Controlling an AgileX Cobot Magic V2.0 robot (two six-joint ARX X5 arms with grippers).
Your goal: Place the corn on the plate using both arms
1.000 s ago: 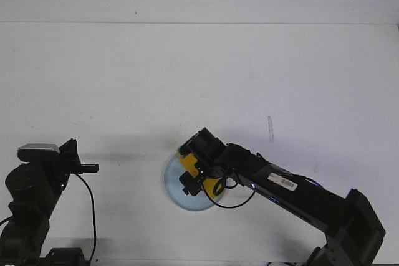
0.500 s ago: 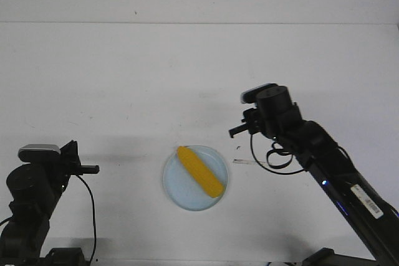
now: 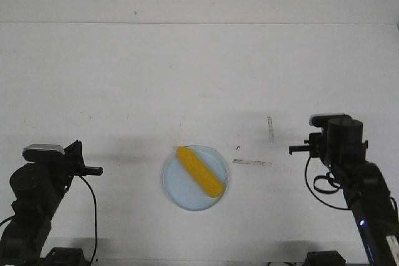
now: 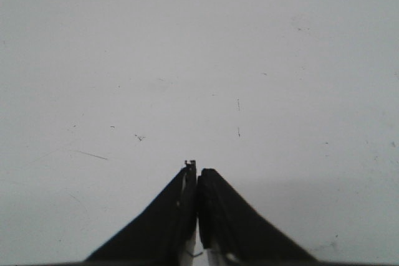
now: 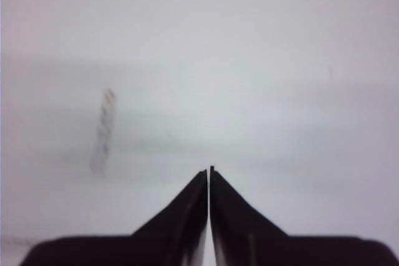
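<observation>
Corn [image 3: 199, 171]: diagonal on plate [image 3: 177, 188], lower centre.
Strips [image 3: 252, 162]: grey, right of plate on bench [image 3: 187, 73].
Left hand [image 4: 197, 175]: closed, empty.
Right hand [image 5: 209, 175]: closed, empty; its wrist view shows one blurred strip.

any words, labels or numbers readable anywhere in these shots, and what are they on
None can be read.
The corn and the plate carry no print.
The left gripper and right gripper show plain black fingers, no markings.
The two thin grey strips on the table show no readable writing; too small to tell.
</observation>
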